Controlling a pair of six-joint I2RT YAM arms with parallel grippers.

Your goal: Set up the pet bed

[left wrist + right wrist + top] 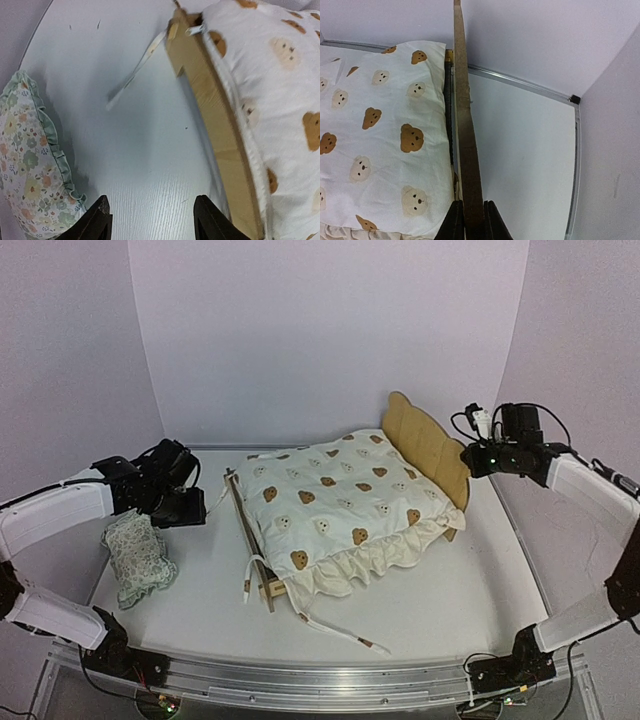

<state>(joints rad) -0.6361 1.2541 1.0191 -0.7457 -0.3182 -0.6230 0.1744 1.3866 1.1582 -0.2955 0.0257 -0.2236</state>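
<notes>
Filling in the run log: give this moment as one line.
right gripper: shut on pet bed headboard | left gripper: open, above table between pillow and pet bed | cover: on bed

one pet bed (425, 445), one bear-print cover (340, 502), one floral pillow (135, 558)

pet bed (430, 445): tan wood | cover (340, 505): cream, brown bears | pillow (137, 555): floral, green ruffle

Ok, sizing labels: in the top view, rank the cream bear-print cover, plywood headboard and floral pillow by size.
Largest: cream bear-print ruffled cover. Then rounded plywood headboard and pale floral pillow, which look alike.
</notes>
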